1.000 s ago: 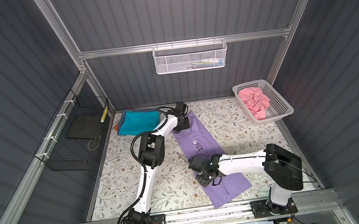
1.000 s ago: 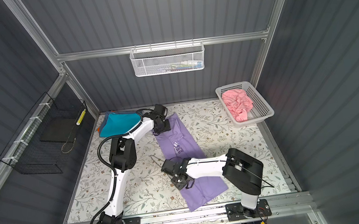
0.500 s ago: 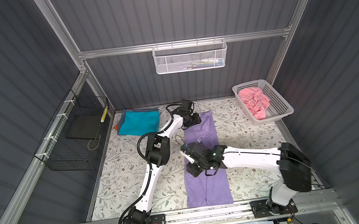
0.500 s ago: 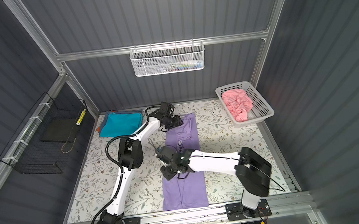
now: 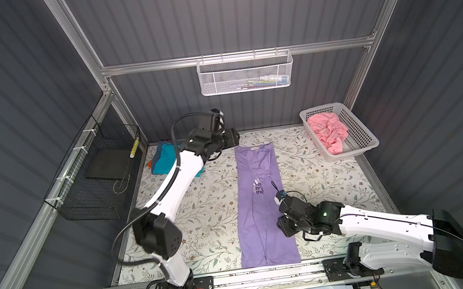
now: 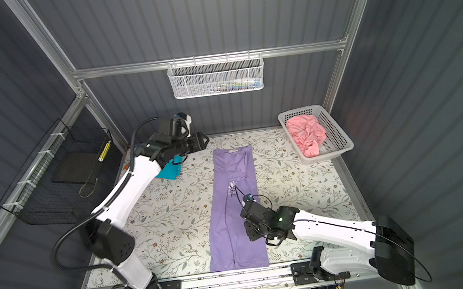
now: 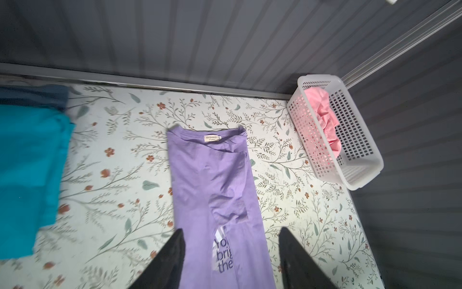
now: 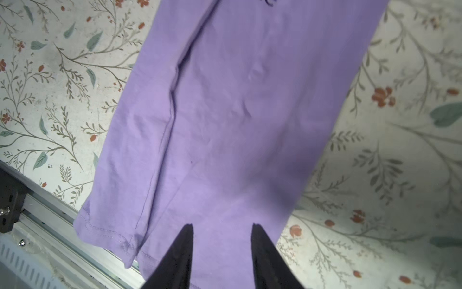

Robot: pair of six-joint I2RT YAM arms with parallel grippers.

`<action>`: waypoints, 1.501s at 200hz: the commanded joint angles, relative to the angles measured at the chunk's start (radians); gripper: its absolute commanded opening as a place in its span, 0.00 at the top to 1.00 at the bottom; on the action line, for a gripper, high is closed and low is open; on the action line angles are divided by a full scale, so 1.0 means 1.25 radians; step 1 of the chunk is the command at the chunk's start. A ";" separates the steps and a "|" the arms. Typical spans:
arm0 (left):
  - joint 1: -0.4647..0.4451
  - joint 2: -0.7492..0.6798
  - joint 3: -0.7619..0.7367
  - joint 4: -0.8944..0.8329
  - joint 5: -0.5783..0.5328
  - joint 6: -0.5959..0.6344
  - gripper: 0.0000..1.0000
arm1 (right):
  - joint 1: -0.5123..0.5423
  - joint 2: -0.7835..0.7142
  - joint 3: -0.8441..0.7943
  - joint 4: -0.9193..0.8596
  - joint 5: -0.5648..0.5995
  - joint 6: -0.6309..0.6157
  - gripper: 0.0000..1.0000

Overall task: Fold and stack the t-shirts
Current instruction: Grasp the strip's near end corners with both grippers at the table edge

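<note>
The lavender tee (image 5: pixel 259 216) lies in the middle as a long strip, sides folded in. My left gripper (image 7: pixel 231 231) and right gripper (image 8: pixel 221 226) both stand apart, holding nothing. Next, I think, I must pinch the hem (image 5: pixel 270 261) and fold it toward the collar (image 7: pixel 212 135).

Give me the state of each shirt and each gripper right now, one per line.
lavender t-shirt: folded into a long strip, flat on the table
teal t-shirt: folded, atop the blue-grey t-shirt
pink t-shirt: crumpled in the basket
left gripper: open, empty
right gripper: open, empty, over the lavender t-shirt
</note>
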 commanded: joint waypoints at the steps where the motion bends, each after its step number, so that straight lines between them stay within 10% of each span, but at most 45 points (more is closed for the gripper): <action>1: -0.025 -0.074 -0.218 -0.090 -0.074 -0.022 0.43 | 0.014 -0.046 -0.056 -0.044 -0.023 0.093 0.56; 53: -0.242 -0.310 -0.621 -0.161 -0.107 -0.254 0.42 | 0.061 -0.074 -0.129 -0.083 -0.085 0.186 0.55; 125: -0.591 -0.398 -0.840 -0.102 -0.134 -0.617 0.34 | 0.200 -0.045 -0.140 -0.104 -0.097 0.341 0.46; 212: -0.667 -0.252 -0.868 0.090 -0.112 -0.658 0.35 | 0.203 -0.003 -0.170 -0.033 -0.084 0.435 0.50; 300: -0.670 -0.268 -0.848 0.102 -0.106 -0.682 0.88 | 0.139 -0.028 -0.153 -0.024 -0.122 0.402 0.93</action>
